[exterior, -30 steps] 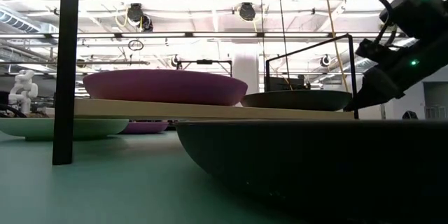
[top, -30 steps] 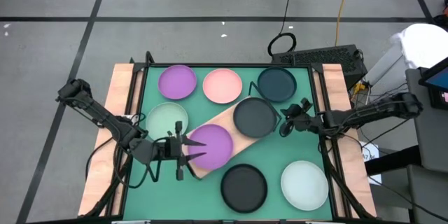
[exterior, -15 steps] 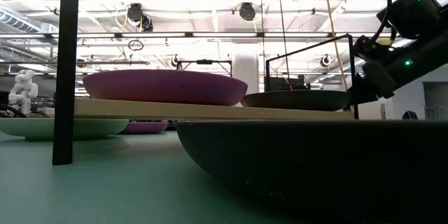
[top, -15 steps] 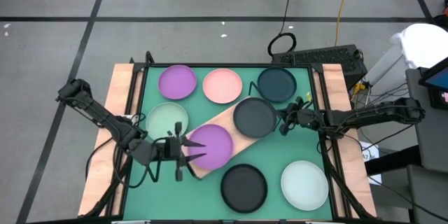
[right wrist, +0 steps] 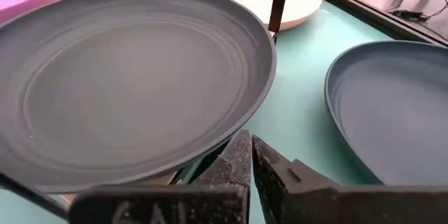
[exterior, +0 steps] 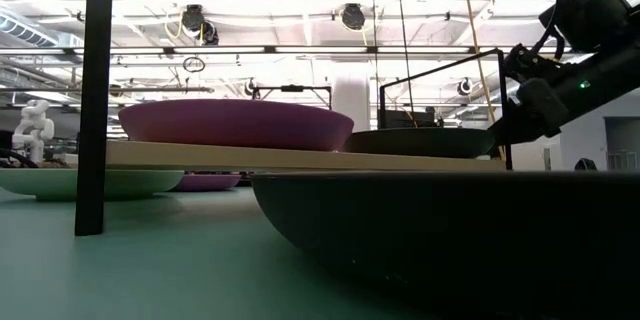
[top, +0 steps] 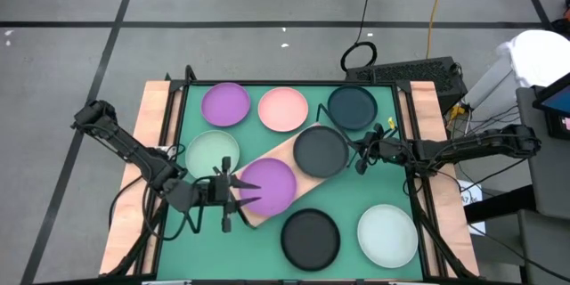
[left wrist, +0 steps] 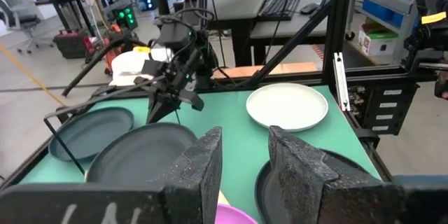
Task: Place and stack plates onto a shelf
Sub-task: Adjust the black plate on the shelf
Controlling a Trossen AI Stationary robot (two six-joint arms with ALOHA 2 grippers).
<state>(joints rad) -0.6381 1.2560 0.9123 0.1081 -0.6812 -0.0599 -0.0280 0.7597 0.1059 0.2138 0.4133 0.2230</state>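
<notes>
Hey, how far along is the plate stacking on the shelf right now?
Done: a purple round plate and a dark grey round plate sit side by side on the light wooden shelf. In hand: the shut right end effector is at the grey plate's rim; the left end effector is well above the purple plate. Left: six plates on the green table, none stacked.
</notes>
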